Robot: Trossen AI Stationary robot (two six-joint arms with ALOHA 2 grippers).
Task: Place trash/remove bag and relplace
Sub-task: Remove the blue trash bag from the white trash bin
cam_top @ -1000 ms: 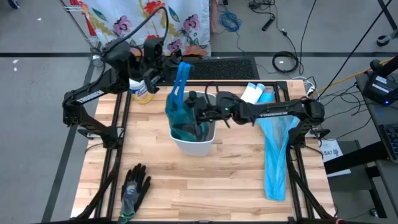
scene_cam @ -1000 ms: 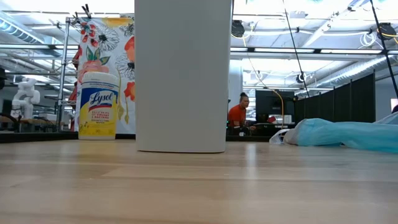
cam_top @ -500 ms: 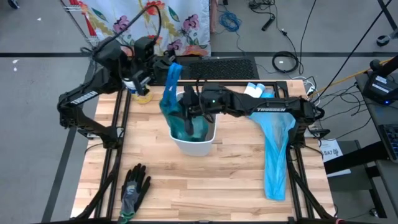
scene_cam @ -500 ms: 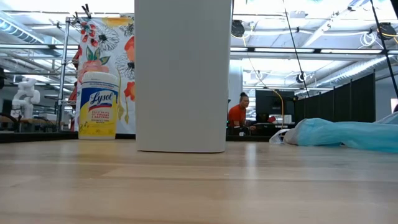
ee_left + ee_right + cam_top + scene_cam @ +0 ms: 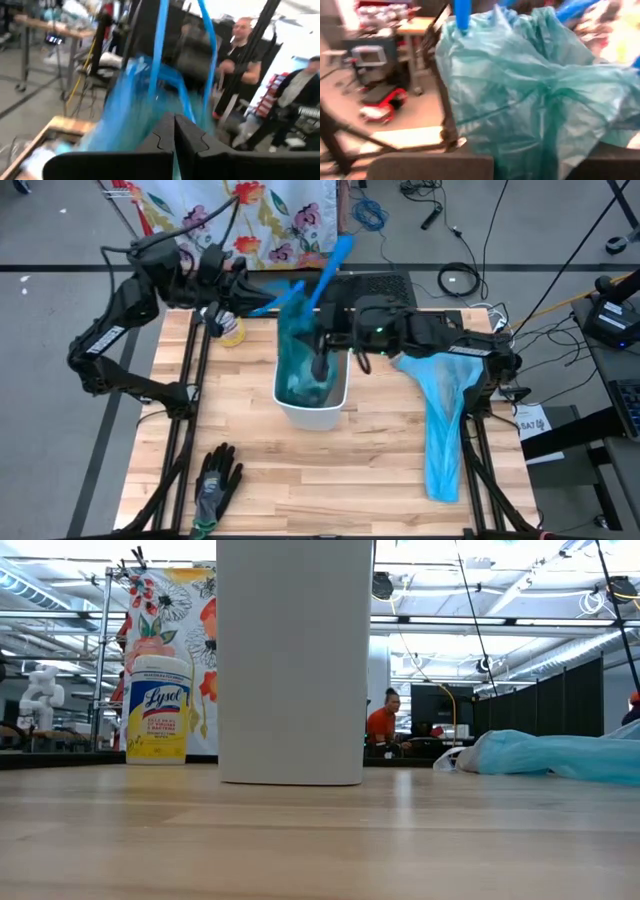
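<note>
A white bin (image 5: 312, 402) stands mid-table; in the low view the bin (image 5: 290, 660) is a tall white wall. A teal-blue bag (image 5: 305, 345) rises out of it, bunched at the top. One blue drawstring strap (image 5: 268, 307) runs to my left gripper (image 5: 243, 292), which is shut on it beyond the bin's far-left side. A second strap loop (image 5: 336, 262) sticks up and away. My right gripper (image 5: 320, 352) is shut on the bag above the bin. The trash does not show. My left gripper pinches the blue strap (image 5: 161, 95) between its two shut fingers (image 5: 187, 140). The strap runs drawn out from the fingers to the bag's bunched top (image 5: 132, 107). My right gripper pinches the bag's gathered upper part (image 5: 540, 150) between its fingers, coming nearly level from the right over the bin. The bag's lower part still sits inside the bin.
A second blue bag (image 5: 440, 420) lies stretched along the table's right side. A black-and-grey glove (image 5: 215, 485) lies near the front left. A Lysol canister (image 5: 158, 710) stands at the far left. People stand in the room behind (image 5: 240, 47).
My right gripper has risen over the bin and shut on the bag's top. My left gripper has sunk and drawn toward the far-left, pulling its strap out sideways. The bag's top has been pulled up and toward the far edge, and the free strap loop has swung away.
</note>
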